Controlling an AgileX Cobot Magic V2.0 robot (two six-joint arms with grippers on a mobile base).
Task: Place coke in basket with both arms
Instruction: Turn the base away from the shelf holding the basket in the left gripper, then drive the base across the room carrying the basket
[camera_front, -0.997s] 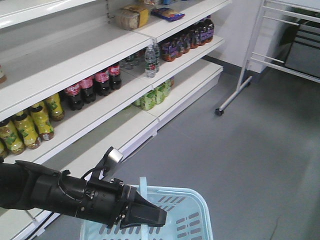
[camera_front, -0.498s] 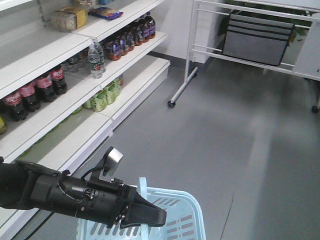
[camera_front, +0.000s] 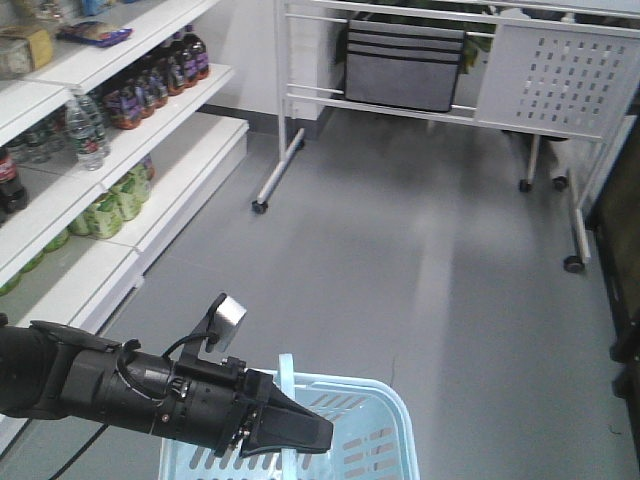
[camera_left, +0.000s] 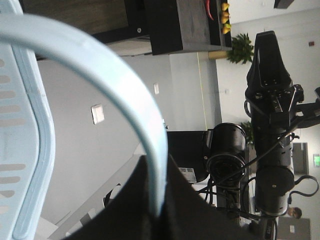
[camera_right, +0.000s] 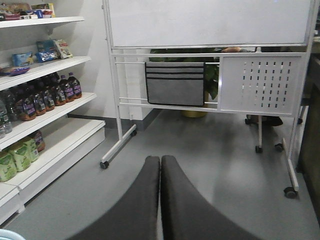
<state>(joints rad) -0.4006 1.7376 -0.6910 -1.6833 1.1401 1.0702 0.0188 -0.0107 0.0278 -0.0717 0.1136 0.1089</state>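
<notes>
1. Spreading across the room is a smooth grey floor (camera_front: 420, 250), dull and bare in the middle.
2. White shelves (camera_front: 190, 160) run along the left wall. They carry dark bottles with purple labels (camera_front: 150, 85), a clear water bottle (camera_front: 88, 130) and green bottles (camera_front: 115, 200) on a lower level.
3. At the back stands a whiteboard stand (camera_right: 210, 22) on casters, with a grey pouch (camera_front: 405, 65) and a perforated white panel (camera_front: 560, 85) hung on its rails.
4. Low in the front view sits the basket (camera_front: 390, 455), light blue plastic with slotted sides, directly under the black arm.
5. Its handle (camera_left: 125, 85) is a smooth pale-blue arch, raised upright.
6. The left gripper (camera_front: 310, 434) is clamped on that handle, which passes between its dark fingers (camera_left: 125, 210) in the left wrist view.
7. The right gripper (camera_right: 160, 159) points out over the floor with its two fingers pressed together on nothing.
</notes>
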